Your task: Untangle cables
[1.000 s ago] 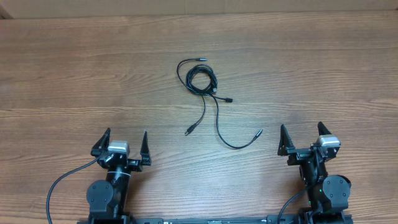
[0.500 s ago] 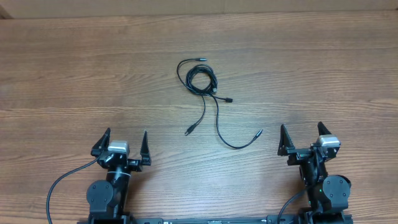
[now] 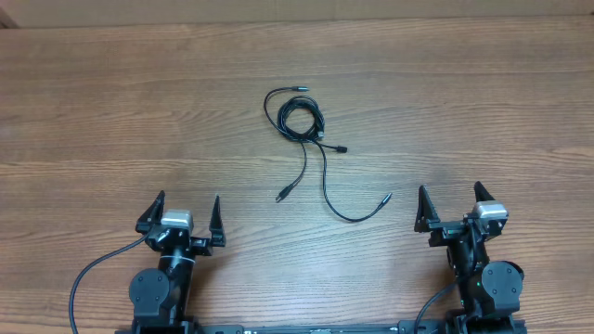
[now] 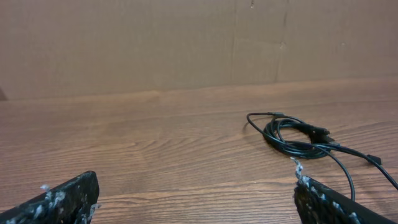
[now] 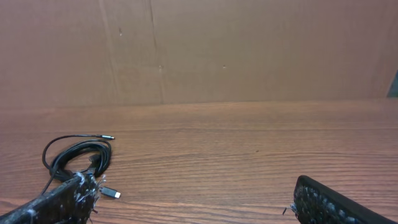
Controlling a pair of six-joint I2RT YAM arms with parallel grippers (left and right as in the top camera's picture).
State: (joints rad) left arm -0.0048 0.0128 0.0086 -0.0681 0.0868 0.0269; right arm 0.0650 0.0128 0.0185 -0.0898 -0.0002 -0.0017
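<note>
1. At the near edge on the left, the left gripper [image 3: 187, 200] points across the wooden table [image 3: 93, 111]. Its jaws are spread wide and hold nothing. A thick black arm wire [image 3: 88, 274] curves from its base and is cut off by the lower edge.
2. The cables [image 3: 318, 121] lie in the middle of the table, well apart from both grippers. A small tight coil sits at the far end. Loose strands trail from it toward the robot and end in small plugs, one of them silver-tipped [image 3: 387, 197]. The number of cords in the coil is too hard to make out.
3. In the left wrist view, the trailing strands run off the right edge, beside one finger [image 4: 336, 202].
4. In the right wrist view, the left finger [image 5: 59, 202] covers the lower part of the coil. A plain cardboard wall [image 5: 249, 50] stands behind the table.
5. At the near edge on the right, the right gripper [image 3: 449, 197] is likewise wide apart and empty.
</note>
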